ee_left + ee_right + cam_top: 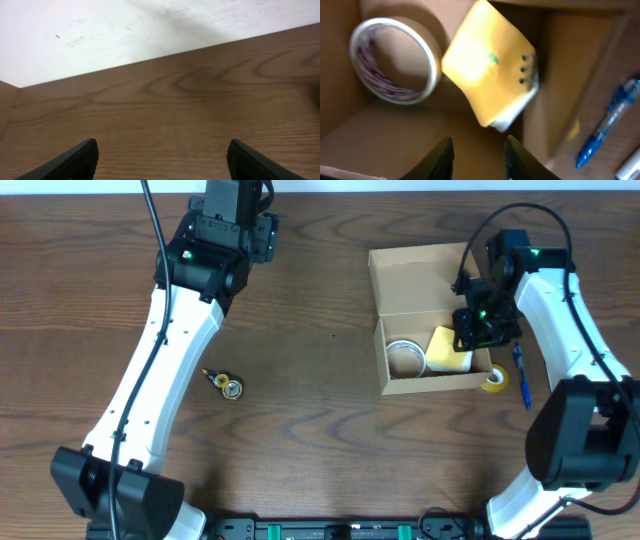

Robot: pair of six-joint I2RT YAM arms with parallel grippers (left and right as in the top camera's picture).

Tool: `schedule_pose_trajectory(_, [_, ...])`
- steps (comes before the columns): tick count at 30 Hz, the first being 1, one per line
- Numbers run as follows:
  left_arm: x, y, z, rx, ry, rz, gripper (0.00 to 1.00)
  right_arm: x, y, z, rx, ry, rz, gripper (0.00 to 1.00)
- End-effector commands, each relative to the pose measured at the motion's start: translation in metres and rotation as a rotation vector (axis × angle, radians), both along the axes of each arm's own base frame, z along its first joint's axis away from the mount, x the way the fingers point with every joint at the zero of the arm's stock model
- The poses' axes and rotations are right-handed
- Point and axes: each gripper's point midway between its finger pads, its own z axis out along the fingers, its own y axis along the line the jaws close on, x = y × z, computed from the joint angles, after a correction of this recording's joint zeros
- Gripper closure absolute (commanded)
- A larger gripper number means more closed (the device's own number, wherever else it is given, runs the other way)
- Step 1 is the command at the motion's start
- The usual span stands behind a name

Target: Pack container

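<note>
Your right gripper (479, 145), jaws slightly apart and empty, hangs directly over the container (420, 280); your left gripper (162, 144), gaping, stands well away.

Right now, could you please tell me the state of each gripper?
Left gripper: open, empty.
Right gripper: partly open, holding nothing.

The container (420, 268) is plain tan cardboard. The cream tape roll (395, 60) shows what looks like purple print on its inner face. The pad (480, 70) is yellow with a small green mark. The other tape roll (494, 381) is yellow and the pen (606, 125) is blue. The table (320, 430) is dark brown woodgrain.
</note>
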Motion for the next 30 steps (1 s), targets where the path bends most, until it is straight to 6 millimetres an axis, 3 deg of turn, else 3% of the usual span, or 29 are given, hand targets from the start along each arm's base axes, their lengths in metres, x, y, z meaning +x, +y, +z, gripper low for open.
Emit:
schedule_pose_trajectory(1, [-0.001,0.001,0.016,-0.027,-0.034,0.003,0.17,0.002,-0.007,0.000,-0.052,0.004,-0.016,0.72])
schedule_pose_trajectory(5, [-0.001,0.001,0.016,-0.027,-0.034,0.003,0.17,-0.001,-0.008,-0.001,-0.055,0.021,-0.015,0.80])
schedule_pose_trajectory(9, [-0.001,0.001,0.016,-0.027,-0.035,0.003,0.17,-0.005,-0.020,-0.003,-0.129,0.042,-0.060,0.78])
schedule_pose_trajectory(14, [-0.001,-0.001,0.016,-0.034,-0.034,-0.004,0.17,-0.005,-0.017,-0.005,-0.157,0.047,-0.057,0.76])
schedule_pose_trajectory(24, [-0.001,-0.006,0.015,-0.050,-0.027,-0.025,0.17,-0.003,-0.003,-0.045,-0.381,0.122,0.069,0.74])
schedule_pose_trajectory(30, [-0.001,-0.005,0.015,-0.050,-0.028,-0.025,0.17,0.001,-0.008,-0.050,-0.392,0.120,0.062,0.72])
